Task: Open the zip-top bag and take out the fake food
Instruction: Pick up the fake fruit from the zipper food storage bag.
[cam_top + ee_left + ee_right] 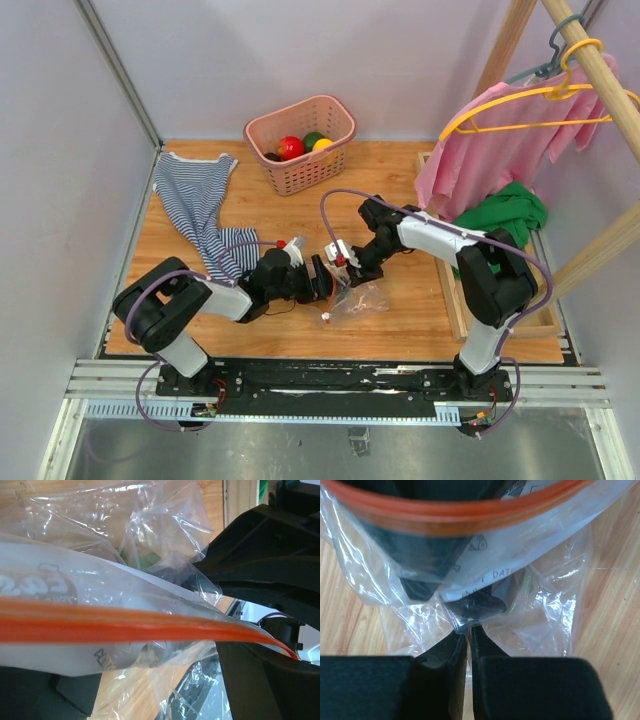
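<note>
The zip-top bag (360, 298) lies crumpled on the wooden table between my two grippers. Its red-orange zip strip (125, 625) crosses the left wrist view and curves across the top of the right wrist view (445, 522). My right gripper (469, 637) is shut on a fold of the clear plastic; in the top view it is at the bag's far edge (345, 262). My left gripper (320, 280) is at the bag's left end, its dark fingers (75, 697) spread wide with the bag between them. The fake food (300, 146) is in the bag; more of it, red, green, yellow and dark pieces, sits in the pink basket (335, 120).
A striped garment (195, 205) lies at the back left. A pink garment (500, 140) on a yellow hanger hangs over a wooden rack on the right, and a green cloth lies heaped at its base. A wooden frame (455, 300) edges the table's right side.
</note>
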